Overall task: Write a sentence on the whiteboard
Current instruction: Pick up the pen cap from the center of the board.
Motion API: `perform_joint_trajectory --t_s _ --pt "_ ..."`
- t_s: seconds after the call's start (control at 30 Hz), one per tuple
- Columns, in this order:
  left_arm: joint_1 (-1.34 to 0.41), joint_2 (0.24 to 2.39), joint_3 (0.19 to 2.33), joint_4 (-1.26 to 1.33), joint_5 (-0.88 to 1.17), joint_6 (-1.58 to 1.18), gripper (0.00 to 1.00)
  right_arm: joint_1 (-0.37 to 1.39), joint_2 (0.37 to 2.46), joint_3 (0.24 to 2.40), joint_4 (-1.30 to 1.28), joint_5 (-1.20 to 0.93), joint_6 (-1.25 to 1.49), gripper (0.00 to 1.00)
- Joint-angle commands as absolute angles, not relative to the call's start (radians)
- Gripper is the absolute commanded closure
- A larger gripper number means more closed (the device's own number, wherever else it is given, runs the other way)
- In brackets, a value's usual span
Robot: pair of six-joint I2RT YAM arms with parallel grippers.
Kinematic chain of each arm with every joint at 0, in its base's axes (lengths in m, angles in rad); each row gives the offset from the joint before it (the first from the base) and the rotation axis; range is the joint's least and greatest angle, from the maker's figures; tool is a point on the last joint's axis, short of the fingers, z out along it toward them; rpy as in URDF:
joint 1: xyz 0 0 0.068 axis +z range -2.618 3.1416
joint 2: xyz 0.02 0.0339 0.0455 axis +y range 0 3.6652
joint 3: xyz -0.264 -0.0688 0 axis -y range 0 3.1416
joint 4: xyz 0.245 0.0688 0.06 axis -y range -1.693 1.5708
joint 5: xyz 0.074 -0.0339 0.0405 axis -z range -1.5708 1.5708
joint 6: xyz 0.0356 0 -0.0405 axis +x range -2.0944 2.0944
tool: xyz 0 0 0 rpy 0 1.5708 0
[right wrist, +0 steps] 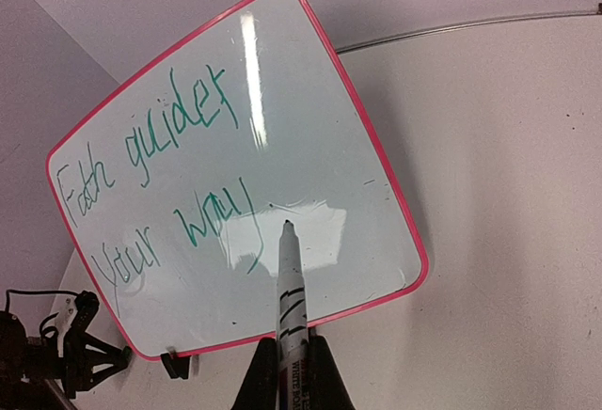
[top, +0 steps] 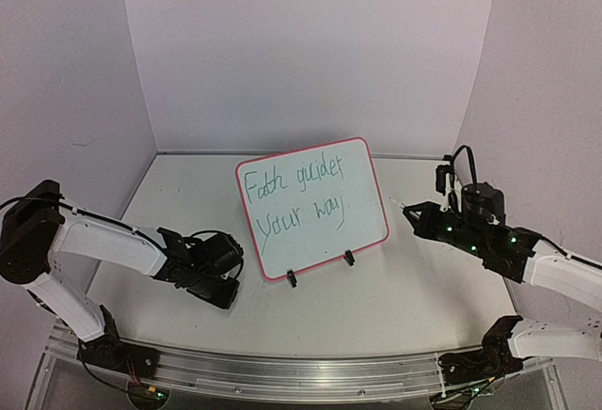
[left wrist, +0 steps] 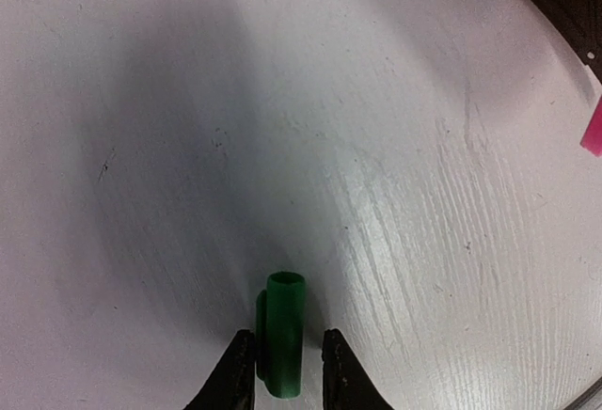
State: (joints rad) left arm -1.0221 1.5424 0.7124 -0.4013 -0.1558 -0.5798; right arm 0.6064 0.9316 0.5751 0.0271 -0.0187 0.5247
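Whiteboard point(top: 362, 222) stood propped on its two black clip feet at mid-table, tilted back, between the arms. The sentence point(right wrist: 183, 123), green cursive in two lines, read roughly "Faith guides / your way" with a closing dot, so writing was judged complete or all but. Right gripper point(right wrist: 290, 377) was clamped tight on the marker point(right wrist: 290, 288), uncapped tip pointing at the board; from above the tip sat clear of the board's right edge, not touching. Left gripper point(left wrist: 282, 372), low over the table point(top: 395, 297) left of the board, had its fingers drawn in narrowly on a green cap point(left wrist: 283, 335). Next move, as judged: bring cap and tip into line and press them together; the alignment leaves little margin.
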Motion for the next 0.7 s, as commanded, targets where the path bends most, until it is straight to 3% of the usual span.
perform_joint_trajectory --t_s 0.0,0.37,0.67 --pt "-1.031 1.549 0.683 -0.5 -0.122 -0.61 0.76 0.603 0.913 0.569 0.023 -0.003 0.532 1.0" --pt "-1.051 1.512 0.684 -0.529 -0.164 -0.625 0.99 0.603 0.905 0.636 -0.094 -0.034 0.535 1.0" --pt "-1.052 1.258 0.674 -0.561 -0.202 -0.635 1.0 0.604 0.906 0.839 -0.386 -0.135 0.491 1.0"
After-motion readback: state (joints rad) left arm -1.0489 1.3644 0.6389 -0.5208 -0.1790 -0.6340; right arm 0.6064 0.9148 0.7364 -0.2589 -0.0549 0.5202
